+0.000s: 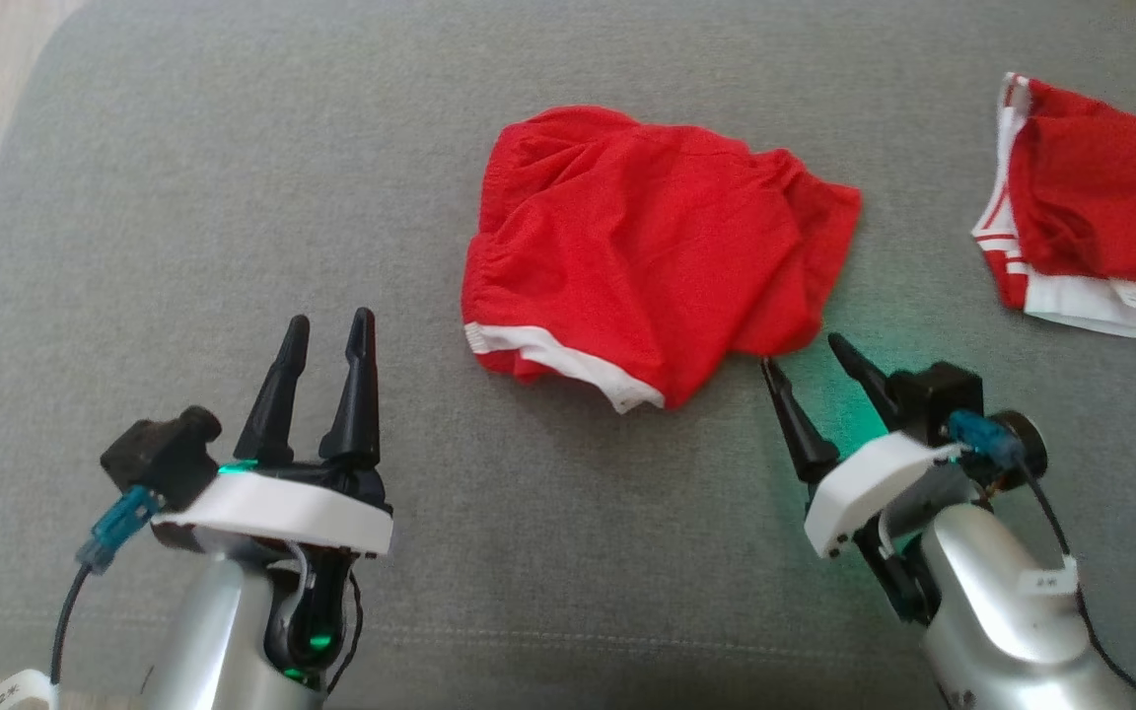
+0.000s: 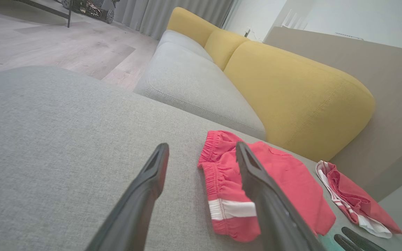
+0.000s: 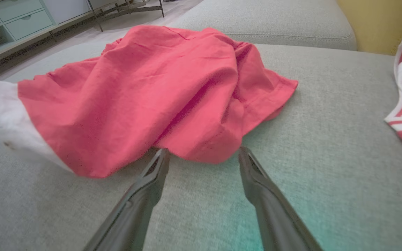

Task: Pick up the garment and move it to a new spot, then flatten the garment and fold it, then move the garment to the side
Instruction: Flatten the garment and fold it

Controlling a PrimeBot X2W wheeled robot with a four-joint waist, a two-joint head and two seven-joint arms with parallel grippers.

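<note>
Garment (image 1: 647, 247) lies crumpled on the grey cushion (image 1: 183, 197); our right fingers (image 1: 793, 414) stand apart with tips just at its near corner, our left fingers (image 1: 359, 385) apart too, well clear. We should slip one right finger under the hem, pinch firmly, then lift slowly.

Nothing legible — the right forearm's tag (image 1: 1046, 582) and a clothing label (image 1: 1135, 293) are too small.

head: high, looks steeply down on grey cushion (image 1: 233, 197) | left wrist: low, near left, faces far toward yellow backrest (image 2: 291, 94) | right wrist: low, close to red shorts (image 3: 134, 87) | shared: shorts, all three
</note>
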